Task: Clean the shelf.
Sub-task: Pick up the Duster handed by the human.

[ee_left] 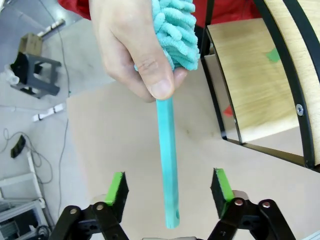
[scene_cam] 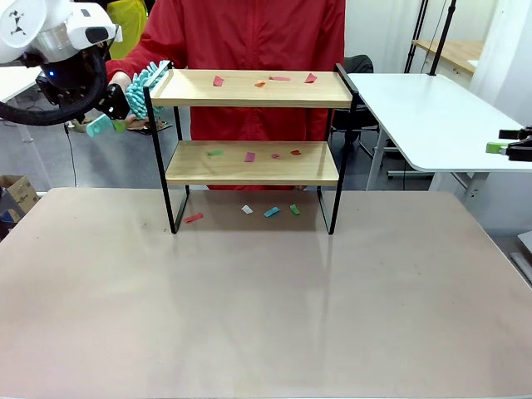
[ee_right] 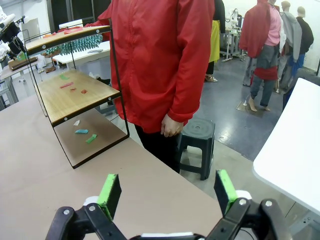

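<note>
Fingers first, front view: L gripper (scene_cam: pixel 108 123) hangs high at the left, just beside the top-left corner of the shelf (scene_cam: pixel 191 88); can't tell its spread from here. A person's hand (scene_cam: pixel 119 83) holds a teal duster (scene_cam: pixel 141 87) there, fluffy head against the shelf end. R gripper (scene_cam: pixel 499 148) is far right, well apart from everything. Shelf stands on the desk (scene_cam: pixel 249 316) toward the far side, upright. Top board: four or so red/pink/orange paper scraps (scene_cam: pixel 218 81). Lower board: green, pink, red bits. Desk under the shelf: red, white, teal and green bits.

L wrist view: fingers (ee_left: pixel 118 189) stand wide, duster handle (ee_left: pixel 166 150) running down btwn them, touching neither pad. Hand grips where handle meets head. Shelf's lower board shows at right w/ a green scrap.

R wrist view: fingers (ee_right: pixel 110 192) wide apart, nothing btwn them, over the desk edge. Shelf sits off to the left, scraps on the lower board and beneath it, duster head held up beyond the shelf's far end.

Handling, as a guess: shelf looks light, w/ stiff boards on a thin frame, so a hard push would prob. slide or tip it; sweep lightly, don't grab it. Duster head soft, handle slim, smooth, maybe slippery; best hold is the bare handle below the hand, square across the pads.
</note>
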Action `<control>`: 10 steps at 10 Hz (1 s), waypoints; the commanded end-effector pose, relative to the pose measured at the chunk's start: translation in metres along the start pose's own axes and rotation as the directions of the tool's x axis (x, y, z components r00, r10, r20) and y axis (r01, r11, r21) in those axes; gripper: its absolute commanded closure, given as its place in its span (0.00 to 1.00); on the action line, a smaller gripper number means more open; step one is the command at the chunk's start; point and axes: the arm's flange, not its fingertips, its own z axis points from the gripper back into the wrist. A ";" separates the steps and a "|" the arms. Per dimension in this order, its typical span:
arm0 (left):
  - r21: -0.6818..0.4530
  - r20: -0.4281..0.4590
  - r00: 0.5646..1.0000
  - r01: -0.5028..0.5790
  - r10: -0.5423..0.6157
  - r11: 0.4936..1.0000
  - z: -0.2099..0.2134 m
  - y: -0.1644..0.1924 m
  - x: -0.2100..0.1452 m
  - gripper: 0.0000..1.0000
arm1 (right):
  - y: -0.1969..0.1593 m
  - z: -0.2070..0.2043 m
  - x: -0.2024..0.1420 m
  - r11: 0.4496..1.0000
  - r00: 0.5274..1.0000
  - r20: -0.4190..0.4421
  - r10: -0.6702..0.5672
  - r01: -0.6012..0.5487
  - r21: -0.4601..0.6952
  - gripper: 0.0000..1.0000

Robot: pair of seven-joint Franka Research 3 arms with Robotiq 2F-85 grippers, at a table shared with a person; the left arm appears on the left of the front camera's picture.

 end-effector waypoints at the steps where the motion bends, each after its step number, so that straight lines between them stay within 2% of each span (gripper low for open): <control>1: -0.003 0.013 0.999 -0.033 0.033 0.999 0.003 0.004 0.002 0.85 | 0.003 -0.003 0.005 1.000 1.000 -0.010 -0.016 0.016 -0.014 0.00; 2: -0.013 0.016 0.999 -0.037 0.038 0.999 0.004 0.004 0.001 1.00 | 0.003 -0.003 0.005 1.000 1.000 -0.010 -0.016 0.016 -0.014 0.00; 4: -0.017 0.019 0.999 -0.047 0.047 0.999 0.004 0.004 0.002 1.00 | 0.003 -0.003 0.005 1.000 1.000 -0.010 -0.016 0.016 -0.014 0.00; 5: -0.021 0.022 0.999 -0.050 0.050 0.999 0.004 0.005 0.002 0.95 | 0.003 -0.003 0.005 1.000 1.000 -0.010 -0.016 0.016 -0.014 0.00; 6: -0.027 0.025 0.998 -0.059 0.059 0.998 0.005 0.004 0.001 1.00 | 0.003 -0.003 0.005 1.000 1.000 -0.010 -0.016 0.016 -0.014 0.00; 10: -0.030 0.030 0.994 -0.102 0.103 0.994 0.005 0.003 0.002 1.00 | 0.003 -0.003 0.005 1.000 1.000 -0.010 -0.016 0.016 -0.014 0.00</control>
